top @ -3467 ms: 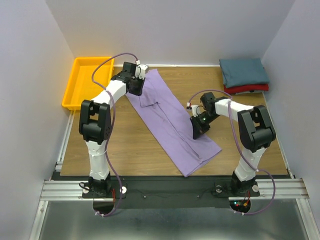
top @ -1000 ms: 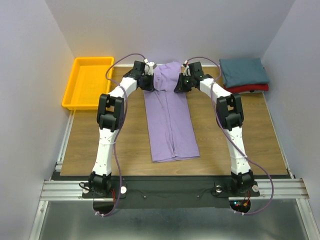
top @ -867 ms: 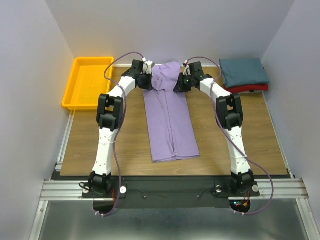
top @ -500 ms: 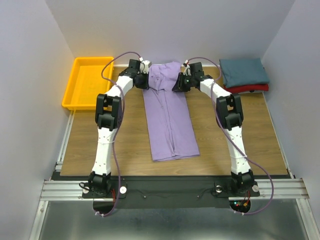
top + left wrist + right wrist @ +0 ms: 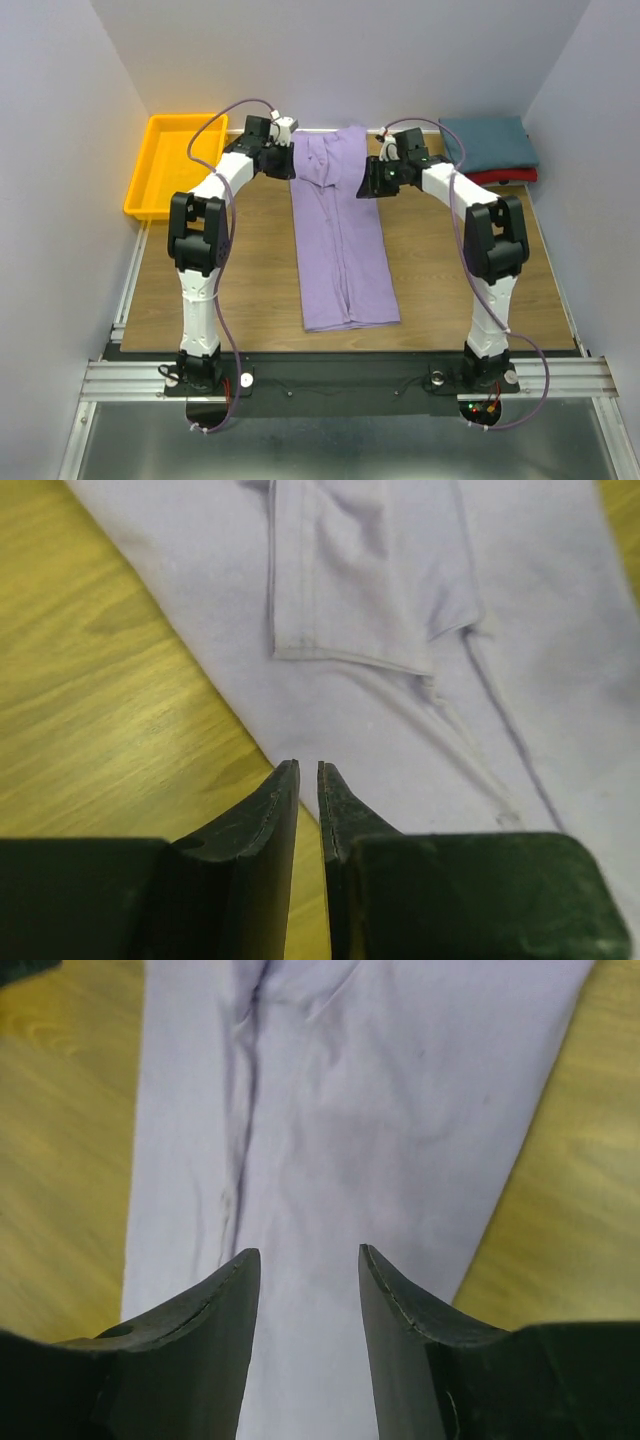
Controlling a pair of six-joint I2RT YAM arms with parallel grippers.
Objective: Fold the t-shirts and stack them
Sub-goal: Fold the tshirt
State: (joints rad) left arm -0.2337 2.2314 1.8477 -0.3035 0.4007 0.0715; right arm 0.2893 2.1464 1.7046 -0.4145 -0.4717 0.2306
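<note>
The lavender t-shirt (image 5: 340, 240) lies flat as a long narrow strip running from the table's far edge toward me, with a folded sleeve showing in the left wrist view (image 5: 350, 590). My left gripper (image 5: 284, 160) sits at the strip's far left edge. Its jaws (image 5: 308, 767) are open only a crack, with nothing between them. My right gripper (image 5: 370, 183) hovers over the strip's far right edge. It is open (image 5: 308, 1252) above the lavender cloth (image 5: 350, 1110) and holds nothing. The dark teal t-shirt (image 5: 487, 143) lies folded on the red one (image 5: 503, 178) at the far right.
A yellow-orange tray (image 5: 150, 175) stands at the far left corner. Bare wooden table (image 5: 210, 290) shows on both sides of the lavender strip. Walls close in the back and both sides.
Both grippers have let go of the shirt's far end and opened, the right one wider. The right gripper has drawn slightly back and to the right. The left elbow has swung outward.
</note>
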